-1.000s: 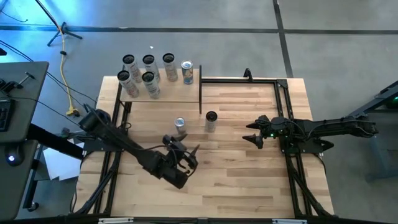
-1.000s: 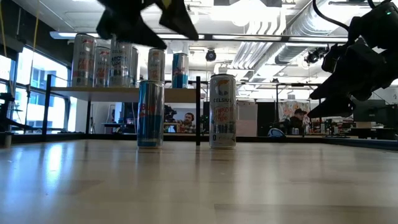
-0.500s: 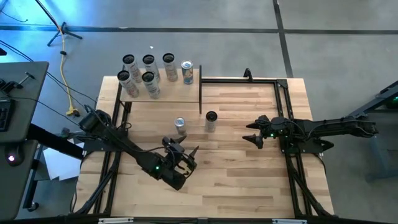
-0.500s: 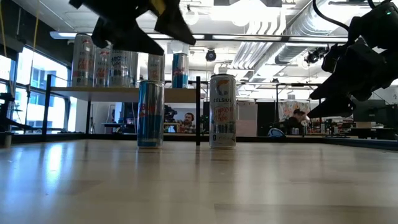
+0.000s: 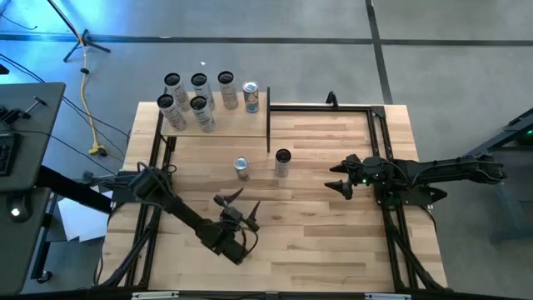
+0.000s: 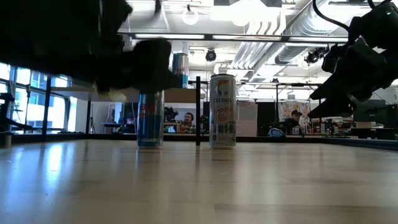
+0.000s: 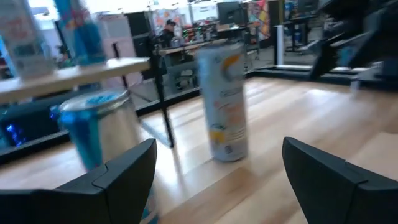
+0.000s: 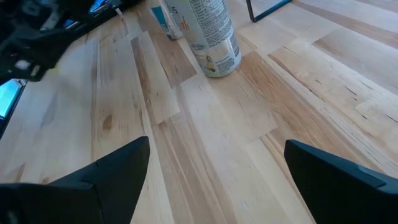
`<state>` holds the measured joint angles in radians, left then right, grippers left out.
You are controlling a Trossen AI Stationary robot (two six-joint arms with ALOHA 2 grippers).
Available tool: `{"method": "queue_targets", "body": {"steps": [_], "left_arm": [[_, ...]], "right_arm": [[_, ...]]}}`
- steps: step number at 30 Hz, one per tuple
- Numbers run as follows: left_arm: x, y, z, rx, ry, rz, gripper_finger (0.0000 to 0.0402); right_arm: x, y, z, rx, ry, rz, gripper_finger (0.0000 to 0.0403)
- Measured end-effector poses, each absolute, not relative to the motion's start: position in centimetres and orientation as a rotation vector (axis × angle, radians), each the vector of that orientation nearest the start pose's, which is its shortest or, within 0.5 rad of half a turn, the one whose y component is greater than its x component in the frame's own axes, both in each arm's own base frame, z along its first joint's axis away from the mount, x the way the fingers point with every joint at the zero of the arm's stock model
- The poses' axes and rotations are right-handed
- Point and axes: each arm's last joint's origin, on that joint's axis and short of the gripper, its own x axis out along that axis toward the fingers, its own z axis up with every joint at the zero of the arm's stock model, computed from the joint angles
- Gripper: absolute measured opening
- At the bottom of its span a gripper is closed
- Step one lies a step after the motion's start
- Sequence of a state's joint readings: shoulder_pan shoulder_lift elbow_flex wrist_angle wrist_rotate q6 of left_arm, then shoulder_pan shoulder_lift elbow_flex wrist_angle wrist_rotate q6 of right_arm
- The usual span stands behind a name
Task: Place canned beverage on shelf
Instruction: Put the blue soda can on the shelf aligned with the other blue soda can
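Observation:
Two cans stand upright on the tabletop: a blue can (image 5: 241, 168) (image 7: 99, 127) and a white can (image 5: 282, 162) (image 7: 222, 99). The shelf (image 5: 237, 127), a pale board on thin black posts at the table's far left, carries several cans. My left gripper (image 5: 238, 202) (image 7: 217, 186) is open, low over the table on the near side of the two cans and pointing level at them; it touches nothing. In the low view it is a dark blur (image 6: 124, 62) in front of the shelf. My right gripper (image 5: 340, 185) waits open at the right, above the table.
A bare black metal frame (image 5: 325, 107) runs along the table's far right edge. Bare wood lies between the two grippers and along the near edge. The right wrist view shows the white can (image 8: 214, 31), the blue can (image 8: 166, 18) and the left arm (image 8: 37, 37) to their left.
My left gripper has sunk toward the tabletop and rolled at the wrist, so that it now points level at the two standing cans. It has stayed open. The cans have not moved.

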<state>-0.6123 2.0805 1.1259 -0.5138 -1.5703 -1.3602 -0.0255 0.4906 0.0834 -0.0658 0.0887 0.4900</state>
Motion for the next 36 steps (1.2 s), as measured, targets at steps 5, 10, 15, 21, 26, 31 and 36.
{"method": "queue_targets", "body": {"steps": [5,10,15,21,26,31,36], "left_arm": [[30.0,-15.1,10.0,0.034,0.017,1.018,0.0316],[29.8,-13.6,10.1,0.004,0.005,1.056,0.0312],[29.4,-14.0,9.9,-0.097,0.071,1.062,0.031],[27.9,-13.8,10.2,-0.099,0.124,1.085,0.031],[27.5,-12.6,10.7,-0.086,0.117,1.131,0.031],[27.9,-11.7,10.8,-0.071,0.066,1.136,0.031],[28.4,-10.6,10.9,-0.063,0.051,1.165,0.031]], "right_arm": [[12.2,-0.6,14.2,0.465,0.44,-0.227,0.036],[12.2,-0.6,14.2,0.465,0.441,-0.227,0.036],[12.2,-0.6,14.2,0.465,0.441,-0.228,0.036],[12.2,-0.6,14.2,0.464,0.441,-0.228,0.036],[12.2,-0.6,14.2,0.463,0.44,-0.232,0.036],[12.2,-0.6,14.2,0.463,0.44,-0.231,0.036],[12.2,-0.6,14.2,0.464,0.44,-0.231,0.036]]}}
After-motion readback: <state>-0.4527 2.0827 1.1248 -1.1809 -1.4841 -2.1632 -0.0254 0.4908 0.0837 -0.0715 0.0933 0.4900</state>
